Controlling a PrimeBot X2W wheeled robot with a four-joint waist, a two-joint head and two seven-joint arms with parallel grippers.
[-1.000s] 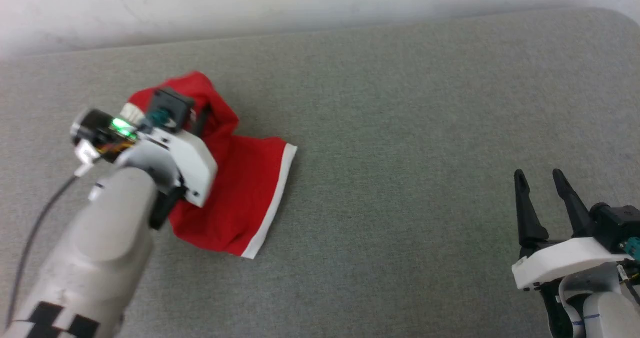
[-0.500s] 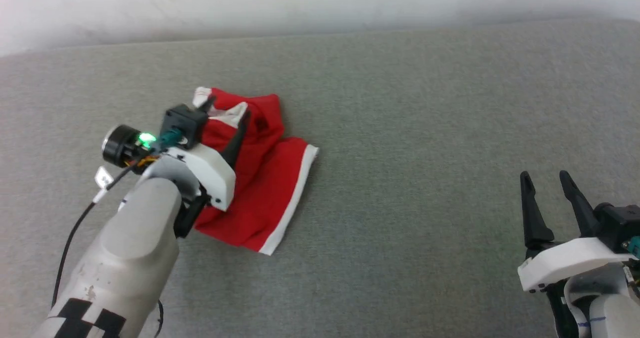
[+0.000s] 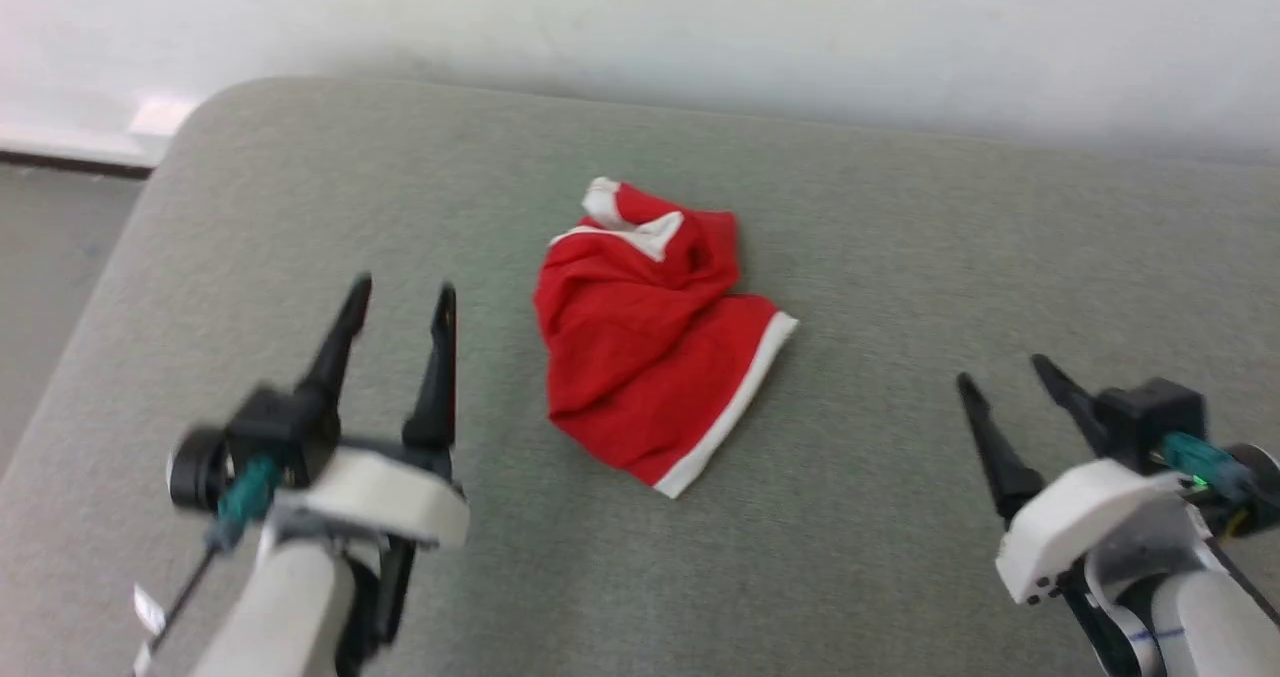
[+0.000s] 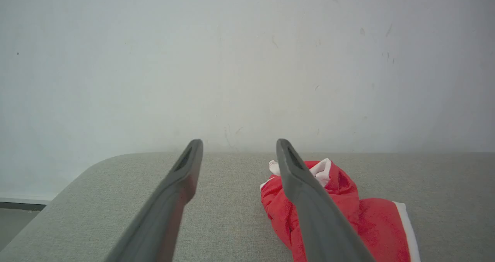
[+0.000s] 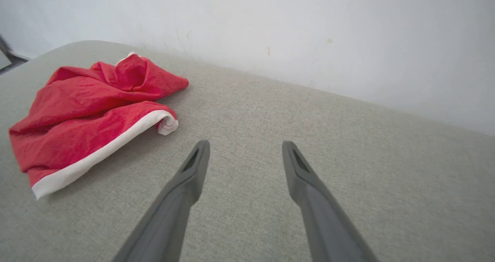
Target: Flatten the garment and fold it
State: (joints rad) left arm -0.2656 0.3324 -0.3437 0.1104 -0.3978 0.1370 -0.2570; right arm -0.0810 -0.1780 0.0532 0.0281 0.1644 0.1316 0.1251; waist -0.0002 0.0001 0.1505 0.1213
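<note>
In the head view the crumpled red garment [image 3: 640,377] lies mid-worktop [image 3: 900,257], between the left gripper [image 3: 405,287] and right gripper [image 3: 1002,372], both spread open and empty, while the left wrist view shows the garment [image 4: 371,219] on the right beyond the left gripper [image 4: 238,144], and the right wrist view shows the garment [image 5: 85,115] to the far left of the right gripper [image 5: 245,144].

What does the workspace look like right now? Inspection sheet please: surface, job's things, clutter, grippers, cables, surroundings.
Surface: grey fabric-covered pad, rounded far-left corner.
Job's things: red shorts crumpled in a heap mid-surface, white hem trim showing, not flattened.
Clutter: nothing seen.
Grippers: left gripper open, left of the shorts, apart; right gripper open, on their right, apart.
Cables: thin dark cable by the left wrist.
Surroundings: white wall behind; floor past the left edge.
</note>
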